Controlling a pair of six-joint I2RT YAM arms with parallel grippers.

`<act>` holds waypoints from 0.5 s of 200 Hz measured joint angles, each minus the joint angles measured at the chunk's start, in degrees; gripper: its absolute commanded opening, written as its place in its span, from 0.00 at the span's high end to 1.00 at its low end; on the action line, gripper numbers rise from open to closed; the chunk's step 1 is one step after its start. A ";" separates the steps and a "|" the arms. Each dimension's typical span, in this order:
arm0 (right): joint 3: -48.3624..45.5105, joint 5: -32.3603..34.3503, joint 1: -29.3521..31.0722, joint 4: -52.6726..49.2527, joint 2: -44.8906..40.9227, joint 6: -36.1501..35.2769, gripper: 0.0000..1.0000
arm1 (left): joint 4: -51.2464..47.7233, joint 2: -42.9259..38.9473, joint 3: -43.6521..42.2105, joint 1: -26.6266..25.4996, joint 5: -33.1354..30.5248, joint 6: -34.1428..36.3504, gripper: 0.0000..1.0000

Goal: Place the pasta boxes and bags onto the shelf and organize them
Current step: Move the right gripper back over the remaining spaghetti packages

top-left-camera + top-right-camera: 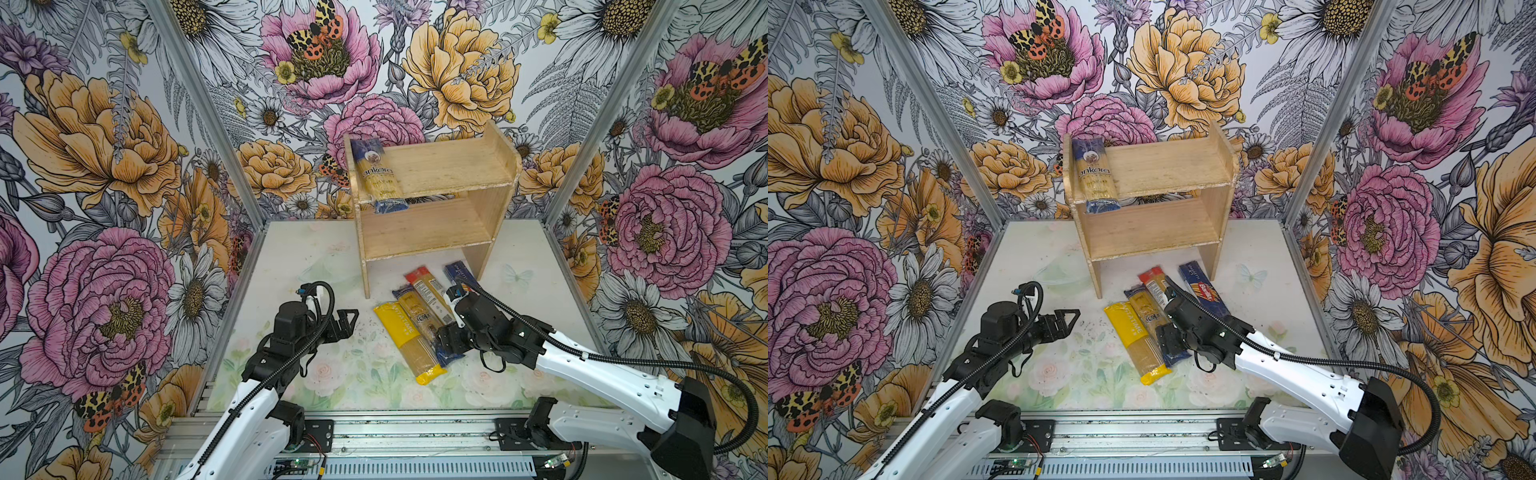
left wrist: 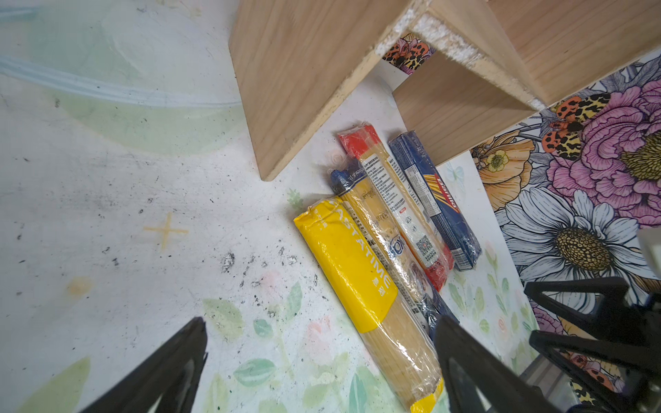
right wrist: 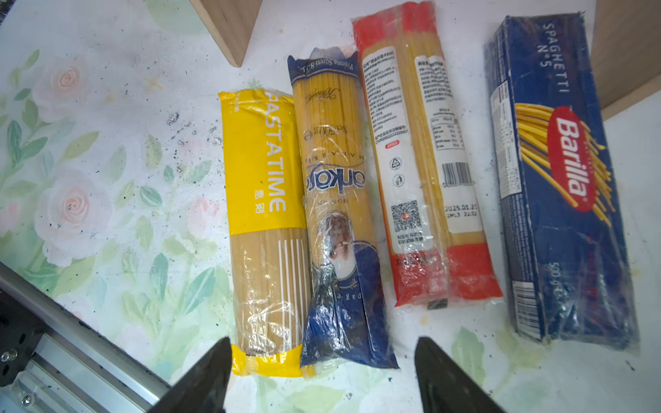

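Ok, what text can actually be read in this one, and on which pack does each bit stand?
"ankara": blue-ended bag, on the top tier of the shelf.
"PASTATIME": yellow-ended bag.
"ankara", "500g": slimmer blue-ended bag.
"Barilla", "SPAGHETTI N°5", "500 g": dark blue pack.
"2025.01.3…": red-ended pack, on its white label; the last digit is unclear.
The fine print on every pack is too small to read.
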 measured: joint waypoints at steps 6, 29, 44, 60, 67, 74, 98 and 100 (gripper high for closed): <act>-0.35 0.00 0.00 0.02 0.24 0.24 0.19 | 0.00 0.00 0.00 -0.04 0.00 0.02 0.01; -1.53 -0.04 0.00 0.11 1.25 0.72 0.19 | 0.00 0.00 0.00 -0.20 -0.04 0.00 0.01; -2.40 -0.07 0.00 0.44 1.75 0.83 0.19 | 0.02 0.00 0.00 -0.20 -0.04 0.00 0.01; -3.43 -0.28 0.00 0.94 2.10 0.83 0.19 | 0.02 0.00 0.00 -0.22 -0.11 0.02 0.01; -4.02 -0.44 0.00 1.31 2.19 0.83 0.19 | 0.02 0.00 0.00 -0.28 -0.17 0.02 0.01; -4.46 -0.52 0.00 1.57 2.29 0.85 0.19 | 0.02 0.00 0.00 -0.35 -0.20 0.02 0.01; -6.05 -0.87 0.00 2.82 2.54 0.92 0.19 | 0.02 0.00 0.00 -0.57 -0.22 0.02 0.01; -6.19 -0.92 0.00 2.93 2.56 0.96 0.19 | 0.02 0.00 0.00 -0.57 -0.22 0.02 0.01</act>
